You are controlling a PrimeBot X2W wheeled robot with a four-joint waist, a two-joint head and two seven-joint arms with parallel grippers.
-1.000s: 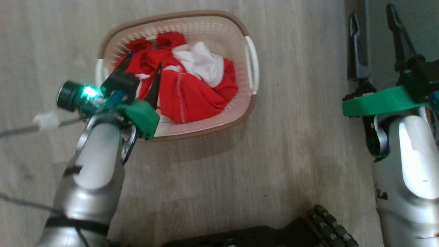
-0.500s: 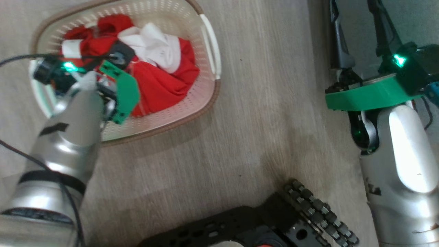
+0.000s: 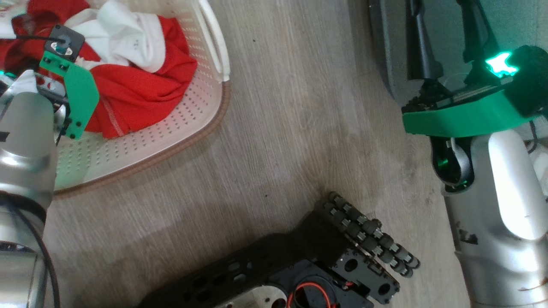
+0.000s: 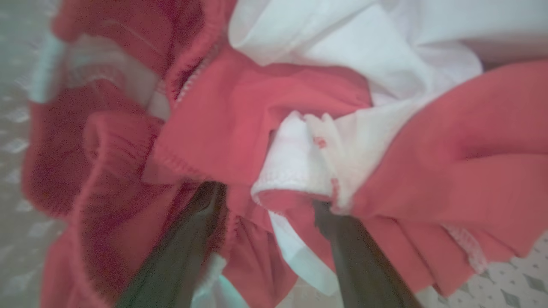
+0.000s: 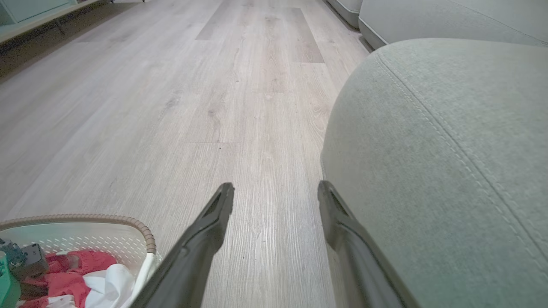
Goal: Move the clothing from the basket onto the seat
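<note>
The cream basket (image 3: 180,124) stands on the floor at the upper left, holding the red and white clothing (image 3: 141,94). My left gripper (image 4: 269,196) is open and reaches down into the pile. Its dark fingers (image 4: 184,252) are spread, with their tips buried under folds of red and white cloth (image 4: 239,124). In the head view its wrist hides the fingers. My right gripper (image 3: 441,17) is open and holds nothing, hovering by the edge of the grey-green seat (image 3: 522,21). The right wrist view shows the right gripper (image 5: 276,188), the seat (image 5: 428,149) beside it, and the basket (image 5: 85,218) at lower left.
My black base with its roller wheel (image 3: 368,239) lies at the bottom centre. Wood floor (image 3: 278,107) stretches between basket and seat. A second grey cushion (image 5: 428,17) sits beyond the seat, and a low cabinet base (image 5: 25,17) runs along the far left.
The head camera has swung, sliding the basket toward the upper left of the picture. My left gripper has dropped from above the basket into the clothing. The right arm has moved a little.
</note>
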